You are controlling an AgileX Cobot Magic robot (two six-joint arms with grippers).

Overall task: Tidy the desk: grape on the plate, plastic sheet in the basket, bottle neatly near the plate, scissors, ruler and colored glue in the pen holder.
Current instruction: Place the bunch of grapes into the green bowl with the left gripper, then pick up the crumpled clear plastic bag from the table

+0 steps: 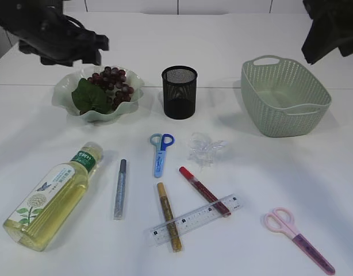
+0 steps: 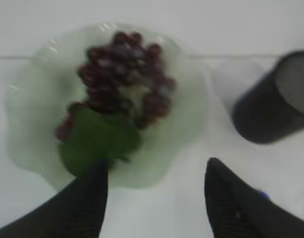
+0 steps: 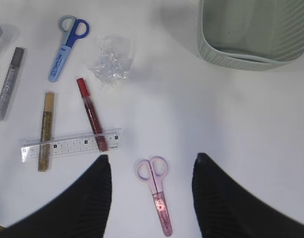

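Observation:
The grape (image 1: 111,82) with its green leaf lies on the pale green plate (image 1: 64,95). My left gripper (image 2: 157,166) hangs open and empty above the plate's (image 2: 23,114) near rim, the grape (image 2: 125,74) ahead of it. The bottle (image 1: 53,195) lies on its side at the front left. Crumpled plastic sheet (image 1: 205,148) sits mid-table. Blue scissors (image 1: 161,152), pink scissors (image 1: 300,238), a clear ruler (image 1: 194,219) and silver (image 1: 120,188), gold (image 1: 169,215) and red (image 1: 204,191) glue lie loose. My right gripper (image 3: 151,156) is open high over the pink scissors (image 3: 158,191).
The black mesh pen holder (image 1: 179,92) stands right of the plate. The green basket (image 1: 283,98) sits at the back right. The red and gold glue sticks cross the ruler. Both arms (image 1: 61,37) hover at the top corners.

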